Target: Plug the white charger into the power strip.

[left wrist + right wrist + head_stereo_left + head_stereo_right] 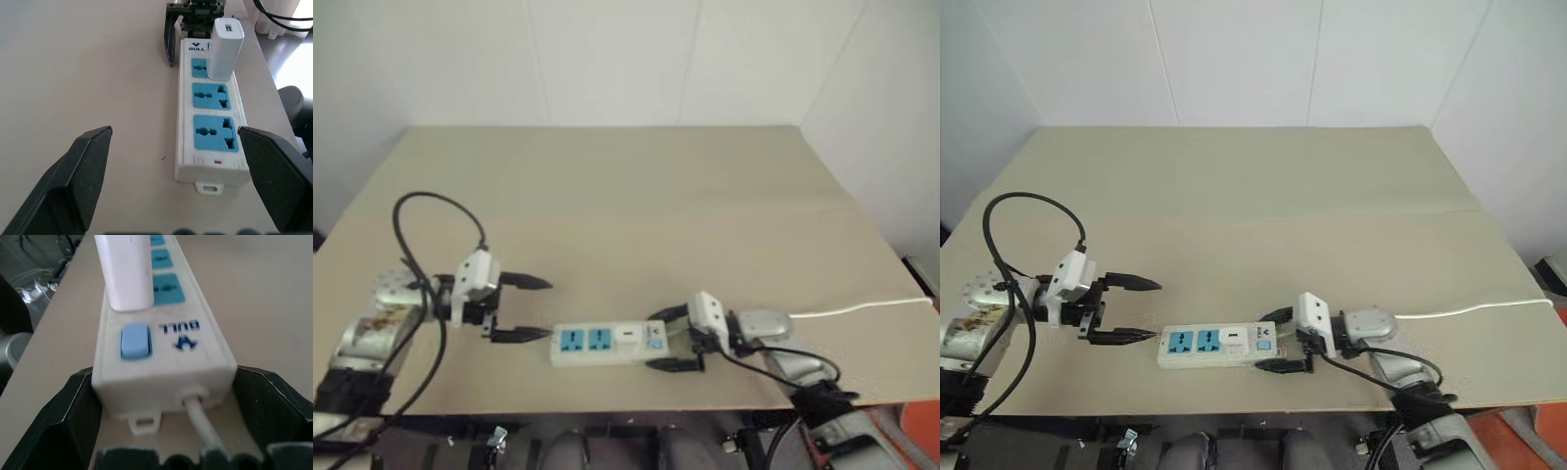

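Near edge of the surface [607, 176], working outward. The power strip [607, 346] lay flat, parallel to the near edge and just inside it, with its switch end toward my right. The white charger [225, 41] stood upright in the socket next to the blue switch [134, 340], the two other blue sockets beside it bare; I judged the plug seated and the task essentially done. My right hand [674, 338] sat at the switch end with its fingers apart, one on each side of the strip's end; whether they touched it I could not tell. I read this as a bracing position against the push of insertion. The thin white cord [862, 308] ran from that end toward the surface's right edge. My left hand [521, 308] stood off the strip's opposite end, fingers wide apart and holding nothing.
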